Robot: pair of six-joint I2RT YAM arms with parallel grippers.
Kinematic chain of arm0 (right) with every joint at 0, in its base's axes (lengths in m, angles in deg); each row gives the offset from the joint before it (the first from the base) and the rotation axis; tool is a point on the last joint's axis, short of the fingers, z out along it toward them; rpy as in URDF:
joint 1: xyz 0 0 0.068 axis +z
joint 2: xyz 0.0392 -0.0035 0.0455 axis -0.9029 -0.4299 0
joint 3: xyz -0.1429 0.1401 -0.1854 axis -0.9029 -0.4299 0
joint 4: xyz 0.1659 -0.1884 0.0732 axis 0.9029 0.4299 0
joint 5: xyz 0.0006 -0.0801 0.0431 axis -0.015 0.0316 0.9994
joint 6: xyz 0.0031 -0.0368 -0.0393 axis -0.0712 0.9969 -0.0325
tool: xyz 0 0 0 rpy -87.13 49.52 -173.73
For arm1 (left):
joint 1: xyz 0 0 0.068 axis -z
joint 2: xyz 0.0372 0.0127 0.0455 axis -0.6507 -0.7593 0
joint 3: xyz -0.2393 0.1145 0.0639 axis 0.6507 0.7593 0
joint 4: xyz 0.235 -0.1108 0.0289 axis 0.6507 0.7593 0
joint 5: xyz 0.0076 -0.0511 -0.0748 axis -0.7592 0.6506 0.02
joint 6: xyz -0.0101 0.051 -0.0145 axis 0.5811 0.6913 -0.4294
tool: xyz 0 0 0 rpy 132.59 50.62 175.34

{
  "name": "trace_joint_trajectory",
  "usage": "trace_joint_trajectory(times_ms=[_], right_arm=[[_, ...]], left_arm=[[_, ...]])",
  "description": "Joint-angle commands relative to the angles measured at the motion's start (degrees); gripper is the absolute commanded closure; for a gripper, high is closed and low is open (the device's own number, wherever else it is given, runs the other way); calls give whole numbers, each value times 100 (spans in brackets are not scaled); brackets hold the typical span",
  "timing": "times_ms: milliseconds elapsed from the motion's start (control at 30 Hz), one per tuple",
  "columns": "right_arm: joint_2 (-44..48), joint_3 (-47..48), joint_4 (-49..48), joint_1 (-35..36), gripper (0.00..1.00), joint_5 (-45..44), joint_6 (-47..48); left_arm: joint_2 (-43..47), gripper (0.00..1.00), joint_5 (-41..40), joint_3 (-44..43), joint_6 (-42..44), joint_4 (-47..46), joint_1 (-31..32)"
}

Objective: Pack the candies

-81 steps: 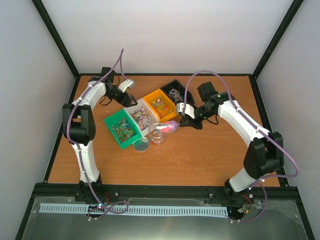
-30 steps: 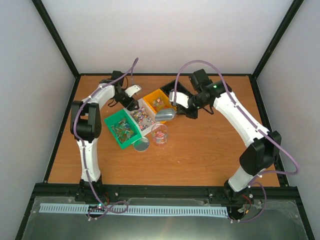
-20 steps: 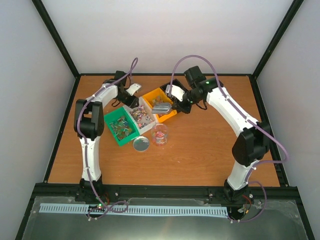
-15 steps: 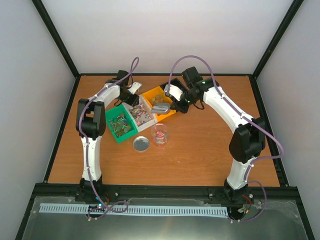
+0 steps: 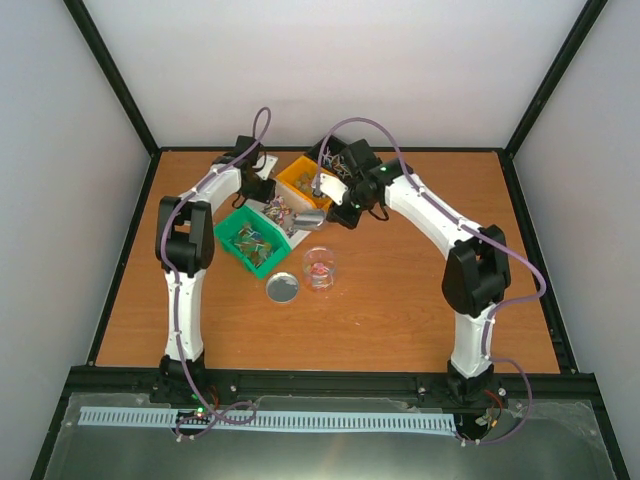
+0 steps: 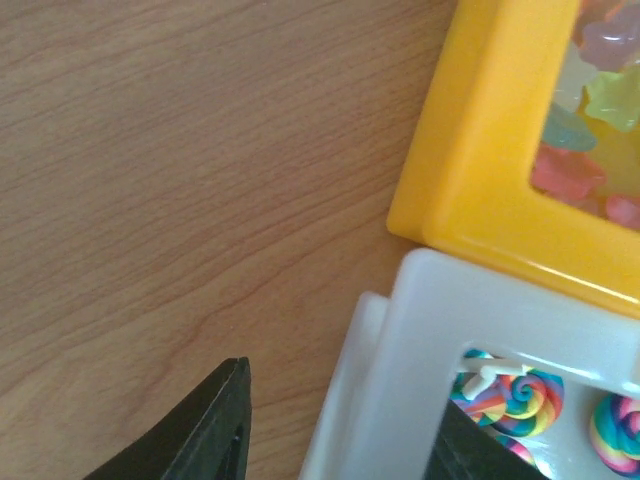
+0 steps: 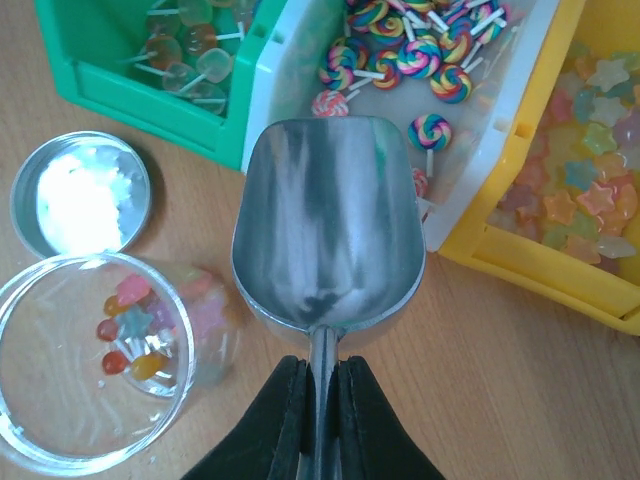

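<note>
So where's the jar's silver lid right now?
In the top view, the silver lid lies on the table, just left of the clear jar, near the green bin.

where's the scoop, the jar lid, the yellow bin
scoop (image 7: 325, 215): right wrist view, bowl middle
jar lid (image 7: 80, 193): right wrist view, upper left
yellow bin (image 7: 530, 272): right wrist view, outer wall

Both arms reach forward, the left claw (image 6: 340, 410) with jaws apart, the right claw (image 7: 320, 420) clamped on a scoop (image 7: 325, 230) handle.

R gripper (image 7: 318, 380) w/ scoop (image 7: 328, 225) from beside jar (image 7: 60, 455) to over white bin (image 7: 480, 150); bin row (image 5: 278, 258) farther back; L gripper (image 6: 335, 450) narrower.
</note>
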Motion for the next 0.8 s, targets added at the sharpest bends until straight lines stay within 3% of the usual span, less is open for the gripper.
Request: trace_joint_trajectory(times_ms=[0, 300, 767], right_arm=[[-300, 460, -146, 55, 97, -346, -203], [-1147, 1386, 287, 178, 97, -440, -126], [-2009, 2312, 1157, 397, 97, -1064, -134]], left_arm=[[111, 59, 406, -67, -23, -51, -6], [298, 59, 559, 150, -34, -11, -6], [616, 68, 840, 636, -288, -144, 2]])
